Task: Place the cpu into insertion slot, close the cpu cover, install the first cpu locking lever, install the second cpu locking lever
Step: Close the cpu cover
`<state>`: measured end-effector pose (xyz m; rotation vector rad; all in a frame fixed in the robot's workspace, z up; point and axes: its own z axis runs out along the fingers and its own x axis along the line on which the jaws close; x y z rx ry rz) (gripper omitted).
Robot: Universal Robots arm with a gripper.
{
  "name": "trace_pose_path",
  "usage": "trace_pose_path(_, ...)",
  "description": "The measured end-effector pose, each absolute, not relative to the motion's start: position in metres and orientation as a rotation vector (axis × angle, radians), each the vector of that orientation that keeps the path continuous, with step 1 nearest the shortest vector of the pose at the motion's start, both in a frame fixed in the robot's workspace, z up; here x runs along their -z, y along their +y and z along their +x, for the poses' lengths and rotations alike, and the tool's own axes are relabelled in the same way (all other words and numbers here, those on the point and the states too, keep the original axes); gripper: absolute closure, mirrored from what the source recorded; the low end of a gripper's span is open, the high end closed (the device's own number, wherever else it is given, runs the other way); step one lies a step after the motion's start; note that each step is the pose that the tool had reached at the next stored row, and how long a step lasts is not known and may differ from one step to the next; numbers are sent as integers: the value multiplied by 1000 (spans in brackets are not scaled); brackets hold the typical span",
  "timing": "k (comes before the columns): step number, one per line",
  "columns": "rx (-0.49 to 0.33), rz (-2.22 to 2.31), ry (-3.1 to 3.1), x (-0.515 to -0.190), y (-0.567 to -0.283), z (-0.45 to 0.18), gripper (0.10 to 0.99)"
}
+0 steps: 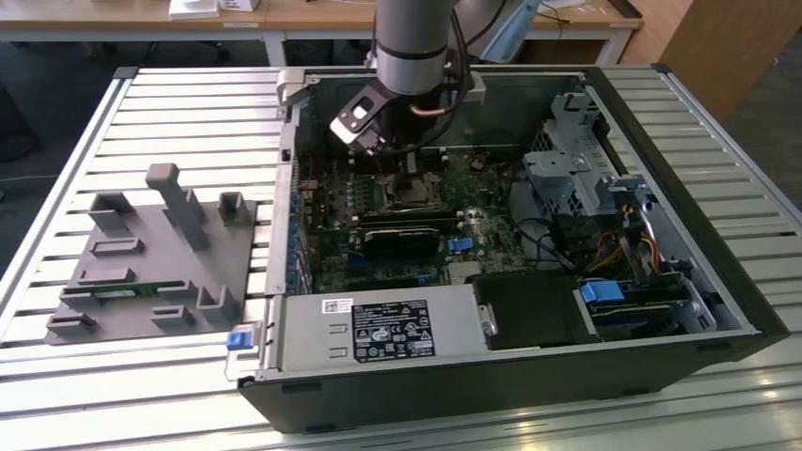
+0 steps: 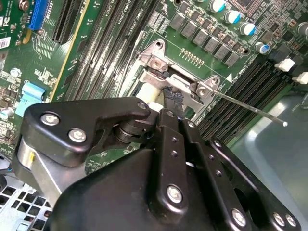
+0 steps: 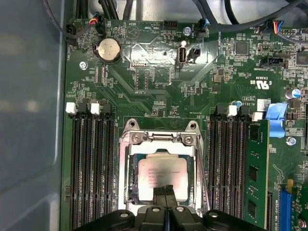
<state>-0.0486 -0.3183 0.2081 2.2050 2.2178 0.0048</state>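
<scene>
Silver cover (image 3: 129, 166): looks lowered around the cpu, with its hinge end screwed to the board. I cannot tell whether it lies fully flat.
Cpu (image 3: 161, 174): seated in the slot, tan face up, framed by the cover.
Slot (image 1: 408, 193): mid-board inside the case (image 1: 701, 197), at 12 o'clock from the black card (image 1: 401, 240) in the exterior view.
Fingers (image 3: 160, 195): pressed together with nothing visible between them, tips at the cover's edge just beside the cpu.
Lever (image 2: 250, 109): thin wire rod standing free of the socket and slanting out over the memory slots (image 2: 240, 86). It is not latched.
Step, by my judgement: seating the cover, with the levers not yet locked.
Doing it well: bear on the metal frame only, never on the chip face. Push straight and gently so the cpu does not shift. Keep the tips clear of the wire rod so it is not bent or trapped under the cover.
</scene>
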Motion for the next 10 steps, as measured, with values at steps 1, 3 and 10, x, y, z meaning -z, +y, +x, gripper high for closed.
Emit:
trace_pose_path(1,-5,2205,2218,-208,-318,-49,965)
trace_pose_path(3,-5,2205,2218,-207,-318,-50,965)
trace_pose_path(10,-5,2205,2218,-203,-318,-50,965)
